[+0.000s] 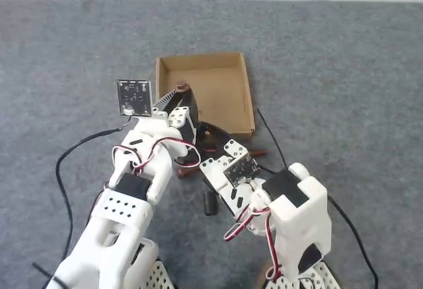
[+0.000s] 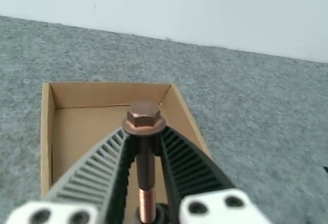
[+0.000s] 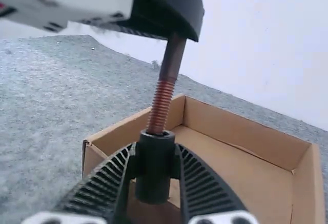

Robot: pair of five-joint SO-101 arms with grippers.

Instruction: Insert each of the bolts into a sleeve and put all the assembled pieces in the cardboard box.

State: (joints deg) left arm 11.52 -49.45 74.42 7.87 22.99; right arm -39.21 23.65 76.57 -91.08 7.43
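My left gripper [image 2: 144, 131] is shut on a copper bolt [image 2: 145, 162], hex head up, held above the near side of the cardboard box [image 2: 47, 131]. My right gripper [image 3: 155, 149] is shut on a black sleeve [image 3: 154, 167], held upright beneath it. The bolt's threaded tip [image 3: 160, 106] sits in the sleeve's top opening. In the high view both grippers meet at the box's [image 1: 248, 97] near left corner, the left gripper [image 1: 177, 98] over the right gripper [image 1: 206, 134]. A spare black sleeve [image 1: 210, 203] lies on the carpet between the arms.
More copper bolts lie on the carpet under the arms, one [image 1: 187, 165] by the left arm and one [image 1: 258, 151] near the box's near right corner. Black cables [image 1: 66, 170] trail over the grey carpet on both sides. A white wall stands behind.
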